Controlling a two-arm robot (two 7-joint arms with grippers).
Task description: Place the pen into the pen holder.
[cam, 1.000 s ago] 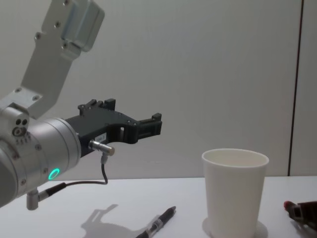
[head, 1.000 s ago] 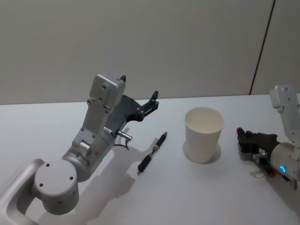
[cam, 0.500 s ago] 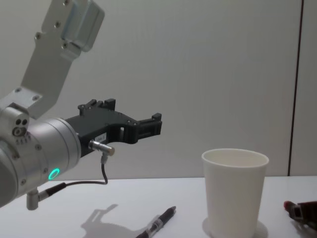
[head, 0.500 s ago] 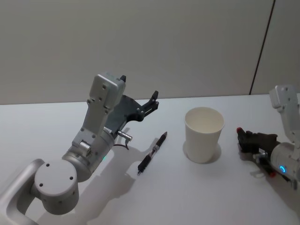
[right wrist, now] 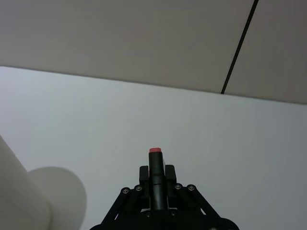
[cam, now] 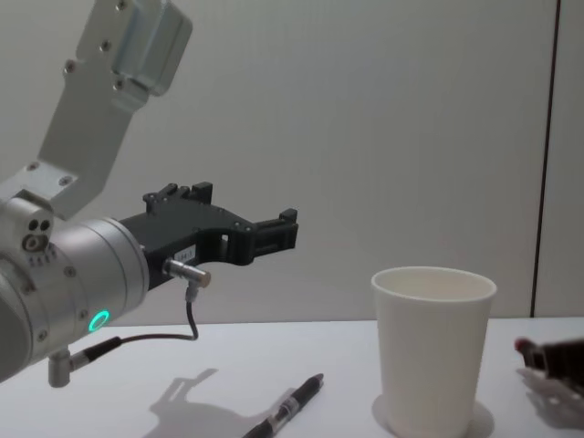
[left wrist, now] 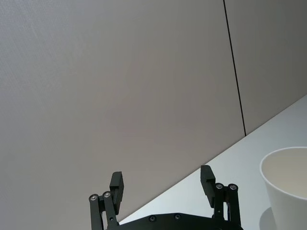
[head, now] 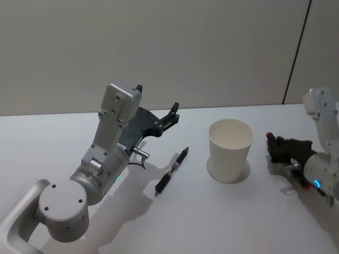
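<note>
The pen [head: 172,172] lies untouched on the white surface [head: 222,222] beside the empty paper cup [head: 230,151]. The left gripper [head: 172,114] hovers with fingers apart. The right gripper [head: 273,144] rises off to the side, fingers closed on a red-tipped object.

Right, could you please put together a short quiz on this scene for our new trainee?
1. True or false: the pen lies flat on the table, outside the pen holder.
2. The left gripper, raised above the table, has its fingers: A. open and empty; B. shut on the pen; C. shut on the pen holder's rim.
3. Fill in: the right gripper is low by the table, on the side of the pen holder away from the ____.

Key: 1 true; 2 A; 3 pen.
</note>
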